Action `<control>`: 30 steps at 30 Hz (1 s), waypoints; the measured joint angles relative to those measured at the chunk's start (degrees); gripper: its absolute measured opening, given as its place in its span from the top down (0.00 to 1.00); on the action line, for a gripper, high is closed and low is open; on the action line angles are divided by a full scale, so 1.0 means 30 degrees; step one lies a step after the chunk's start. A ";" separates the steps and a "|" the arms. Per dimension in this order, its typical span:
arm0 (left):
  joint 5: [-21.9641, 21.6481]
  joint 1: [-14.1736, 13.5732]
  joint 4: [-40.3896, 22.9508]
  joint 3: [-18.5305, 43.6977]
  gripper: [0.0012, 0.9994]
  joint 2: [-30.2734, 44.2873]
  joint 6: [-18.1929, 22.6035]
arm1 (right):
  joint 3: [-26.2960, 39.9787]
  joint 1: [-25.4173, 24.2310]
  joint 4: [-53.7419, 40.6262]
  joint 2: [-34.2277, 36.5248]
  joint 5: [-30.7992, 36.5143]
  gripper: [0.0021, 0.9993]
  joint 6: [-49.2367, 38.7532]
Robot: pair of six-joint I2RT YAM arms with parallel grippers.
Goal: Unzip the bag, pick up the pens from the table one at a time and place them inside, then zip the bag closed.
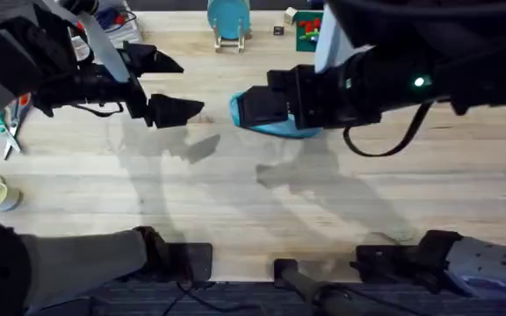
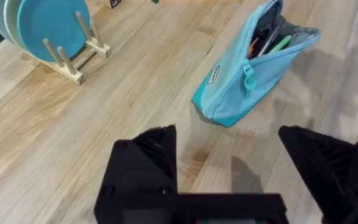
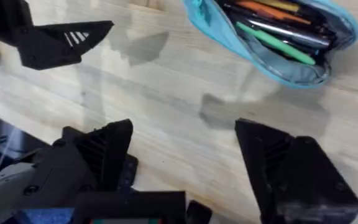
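- We see the bag (image 2: 244,78) lying on the worktop (image 1: 235,193), past the middle of it, with its zipper undone and its mouth gaping.
- From overhead most of the bag is covered by the right arm; just a blue edge peeks out under the right hand (image 1: 251,110).
- Inside the bag we make out the green pen (image 3: 272,42) and a silver-grey pen (image 3: 291,32) beside it, among darker items and an orange one we cannot identify.
- In the left wrist view the opening shows only slivers of green and orange; the rest of the contents is too dark to tell.
- The left hand (image 1: 172,88) hangs above the worktop, left of the bag and apart from it, its fingers spread wide and holding nothing.
- The right hand's fingers (image 3: 291,168) are also set wide apart with bare wood between them, gripping nothing.
- A rack of blue plates (image 2: 39,28) stands at the far edge, cut off by the frame.
- Scissors (image 1: 11,132) lie at the left edge, partly hidden behind the left arm.
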 joint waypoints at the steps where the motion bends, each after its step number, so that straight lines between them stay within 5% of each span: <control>1: 0.0000 0.0000 0.0001 0.0000 0.01 -0.0005 0.0000 | 0.0000 0.0184 0.0006 0.0036 0.0266 0.00 0.0039; 10: 0.0000 0.0000 0.0007 0.0000 0.01 0.0001 -0.0007 | -0.0007 0.1583 0.0262 0.0730 0.1863 0.00 0.0467; 30: 0.0000 0.0000 0.0007 0.0000 0.01 0.0001 0.0000 | -0.0007 0.1606 0.1724 0.3687 0.3677 0.00 0.0453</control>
